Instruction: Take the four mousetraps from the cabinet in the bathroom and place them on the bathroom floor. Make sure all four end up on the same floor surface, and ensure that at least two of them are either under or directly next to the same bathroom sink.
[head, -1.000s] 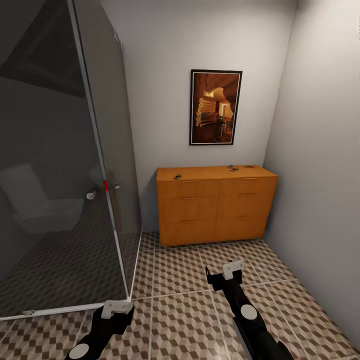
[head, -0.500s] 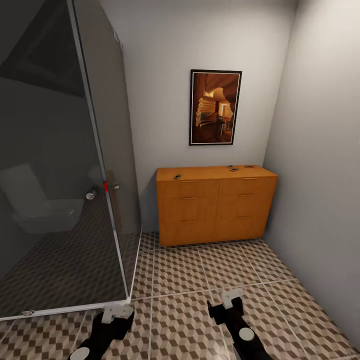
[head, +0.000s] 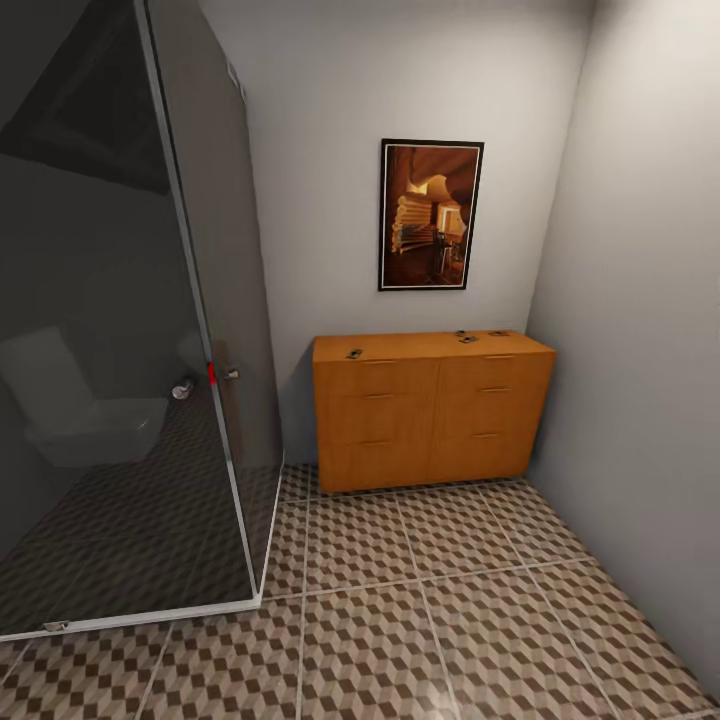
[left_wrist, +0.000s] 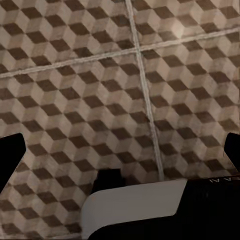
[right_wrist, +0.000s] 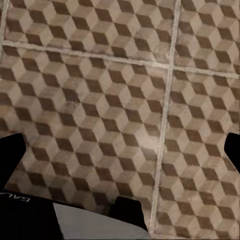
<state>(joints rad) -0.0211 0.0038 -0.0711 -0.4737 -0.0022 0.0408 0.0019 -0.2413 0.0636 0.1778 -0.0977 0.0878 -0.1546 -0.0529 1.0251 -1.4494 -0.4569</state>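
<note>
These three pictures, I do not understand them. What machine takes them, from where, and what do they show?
A wheeled robot with two arms takes them. The big picture comes from its head camera: an orange-brown cabinet against the wall, small mousetraps on its top, a patterned bathroom floor, a dark glass shower wall, a framed picture. The two small pictures come from cameras on each wrist, looking down at floor tiles. The dark shapes at their edges are the fingers of the left gripper and the right gripper, spread open and holding nothing.
</note>
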